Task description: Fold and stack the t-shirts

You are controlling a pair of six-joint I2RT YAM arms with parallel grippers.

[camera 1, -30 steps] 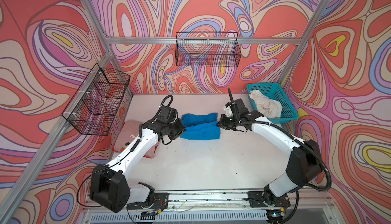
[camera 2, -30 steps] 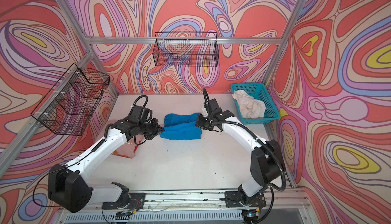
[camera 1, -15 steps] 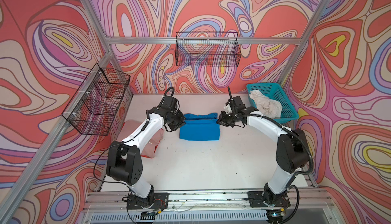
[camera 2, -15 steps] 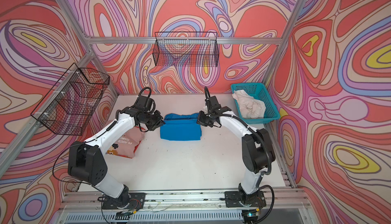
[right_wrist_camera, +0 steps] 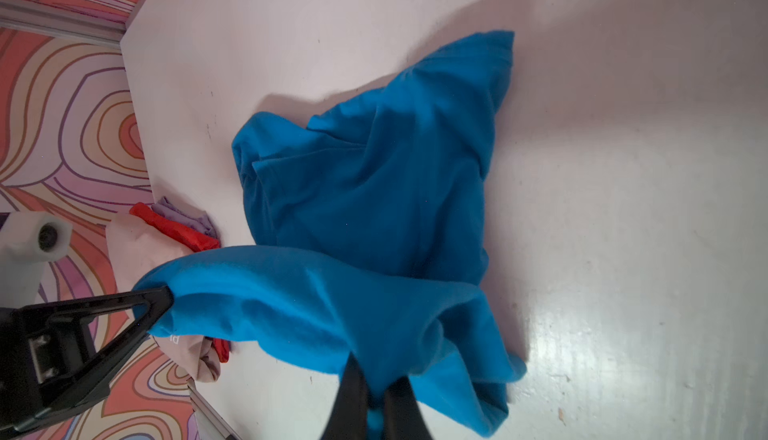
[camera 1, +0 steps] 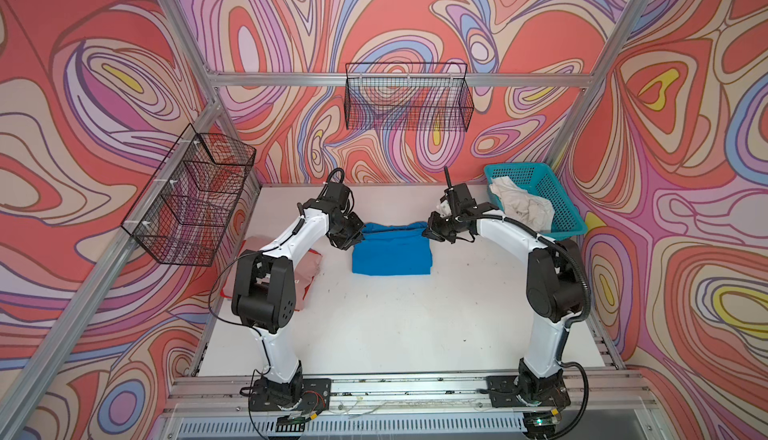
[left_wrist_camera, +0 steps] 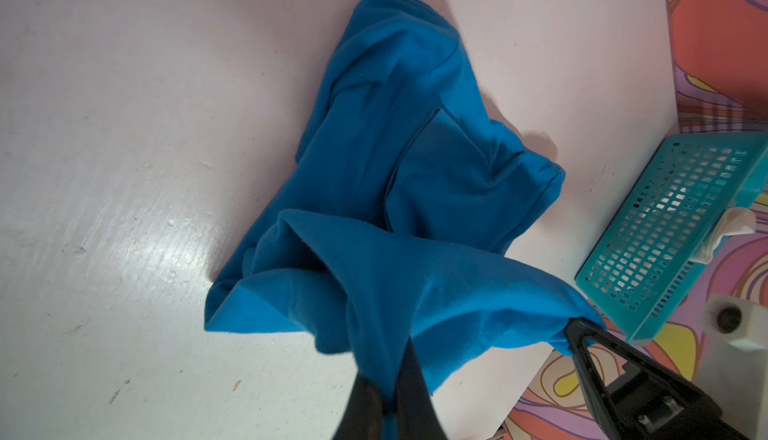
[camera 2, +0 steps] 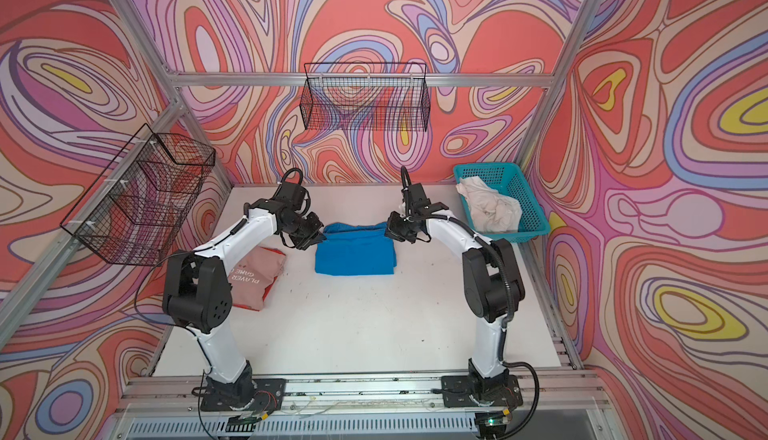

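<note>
- Fabric of the blue t-shirt (camera 1: 390,253) is being judged light, soft and limp. It is sagging between the two holds, so a slackened edge is likely to droop and spoil the fold.
- The shirt's near edge is being lifted off the counter (camera 1: 395,326). The left pincer (camera 1: 358,235) is being clenched on one corner and the right pincer (camera 1: 428,232) on the other.
- The rest of the shirt is lying flat mid-counter, between the two arms.
- Corners and hems are being judged the best places to take hold, with all layers pinched together; a hold in mid-panel would only bunch the cloth.
- The pink t-shirt (camera 2: 257,276) is lying folded at the counter's left edge. The off-white t-shirt (camera 2: 490,205) is lying crumpled in the teal basket (camera 2: 525,197) at the back right.
- The whole layout is being shown in both top views, but the pinches themselves are being hidden there by the pincer bodies.
- Cloth trapped between shut jaws is being shown in both wrist views, along with the creased layers under the raised flap.
- A red cloth (right_wrist_camera: 178,232) and a lilac cloth (right_wrist_camera: 187,218) beside the pink shirt are being shown clearly only in the right wrist view.
</note>
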